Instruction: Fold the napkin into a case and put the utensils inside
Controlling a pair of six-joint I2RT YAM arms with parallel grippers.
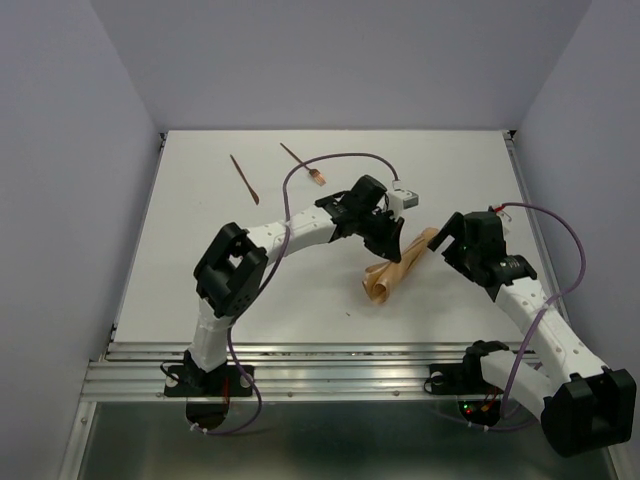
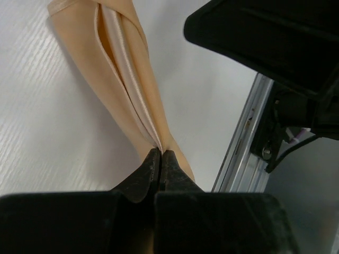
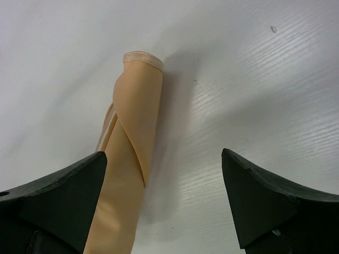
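Observation:
The tan napkin point(image 1: 398, 268) lies on the table folded into a narrow, layered oblong case. My left gripper point(image 1: 392, 248) reaches over it and is shut on it. In the left wrist view its fingertips point(image 2: 160, 154) pinch the napkin's point(image 2: 127, 79) central fold. My right gripper point(image 1: 445, 240) stands open at the napkin's far right end. In the right wrist view the napkin point(image 3: 130, 159) runs past the left finger point(image 3: 63, 196), with nothing gripped. The two reddish-brown utensils lie far back left: the plain pointed one point(image 1: 244, 178) and the forked one point(image 1: 303, 164).
The metal rail point(image 1: 330, 365) runs along the table's near edge by the arm bases. Purple cables point(image 1: 340, 160) loop over the left arm and beside the right arm. Grey walls enclose the table on three sides.

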